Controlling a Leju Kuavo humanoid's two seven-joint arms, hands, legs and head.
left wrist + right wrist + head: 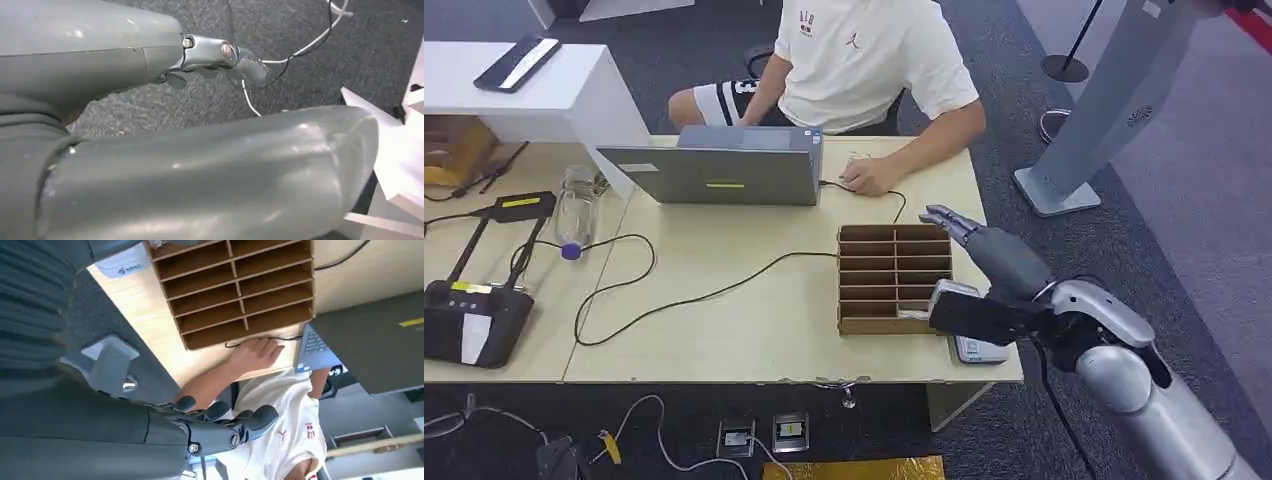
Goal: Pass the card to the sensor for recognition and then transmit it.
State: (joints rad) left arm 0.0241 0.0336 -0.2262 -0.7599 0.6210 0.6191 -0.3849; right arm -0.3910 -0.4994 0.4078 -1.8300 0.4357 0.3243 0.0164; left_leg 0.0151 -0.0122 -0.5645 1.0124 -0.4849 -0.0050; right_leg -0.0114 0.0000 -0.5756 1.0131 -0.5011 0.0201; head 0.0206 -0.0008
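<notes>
Head view: my right hand [984, 262] hangs over the table's [754, 330] right edge, lower right of frame, fingers stretched toward the upper left and holding nothing. Just below the wrist lies a white device with a grey face, which I take for the sensor [977, 347], at the table's lower right corner. The wooden slotted rack [894, 278] stands touching-close to its left; a pale sliver in its bottom right slot may be the card [913, 314], though I cannot confirm it. I judge rack and sensor sit side by side so a card goes slot-to-reader in one short reach. A person [864, 60] sits at the laptop [724, 172], upper centre, one hand on the table near a cable.

Left wrist view: left hand [200, 125] fills the frame, fingers extended and apart, empty, over dark carpet with loose white cable; arm looks parked.

Right wrist view: right hand's fingers [225, 427] lie straight, lower centre, nothing between them. Rack compartments at top read empty from here; no card picked yet
</notes>
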